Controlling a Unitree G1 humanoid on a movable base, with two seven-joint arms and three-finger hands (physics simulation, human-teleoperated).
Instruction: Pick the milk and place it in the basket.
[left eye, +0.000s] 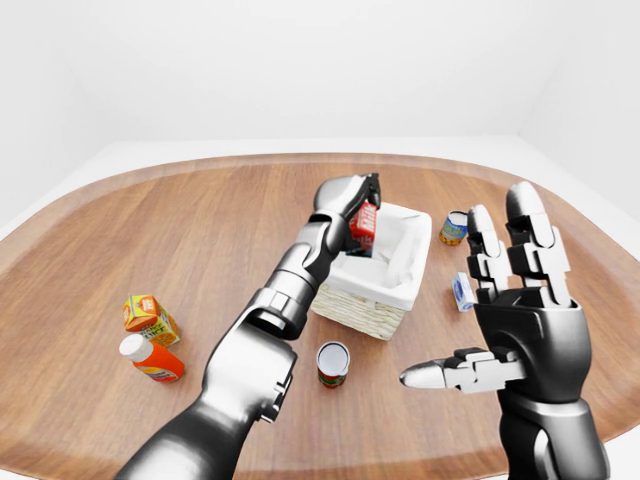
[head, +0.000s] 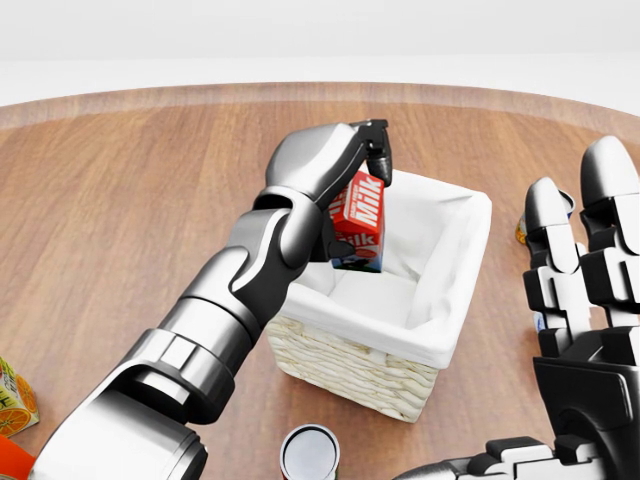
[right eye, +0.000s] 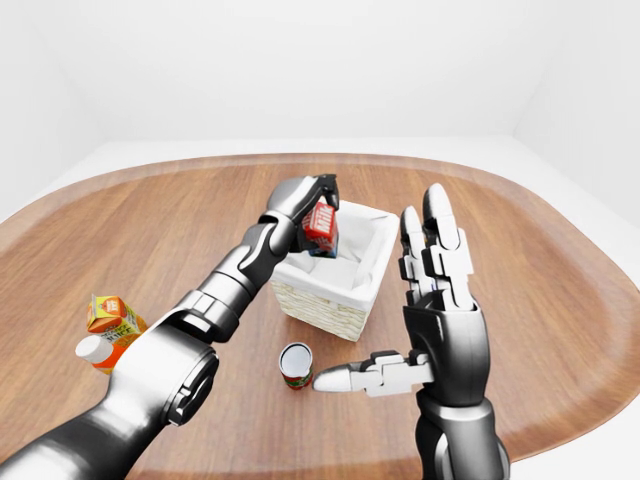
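Note:
The red and white milk carton (head: 358, 220) hangs tilted over the left part of the wicker basket (head: 360, 365), which has a white cloth lining. My left hand (head: 362, 190) is shut on the carton, one dark finger over its top and the thumb under it. The carton's lower end dips below the basket's rim. My right hand (head: 580, 330) stands open and upright to the right of the basket, holding nothing, with fingers spread and the thumb (left eye: 445, 372) pointing left.
A tin can (left eye: 332, 362) stands on the wooden table (left eye: 180, 230) just below the basket. An orange juice carton (left eye: 148, 316) and an orange bottle (left eye: 150, 358) lie at the left. Another can (left eye: 454, 227) and a small blue-white pack (left eye: 462, 292) sit right of the basket, partly behind my right hand.

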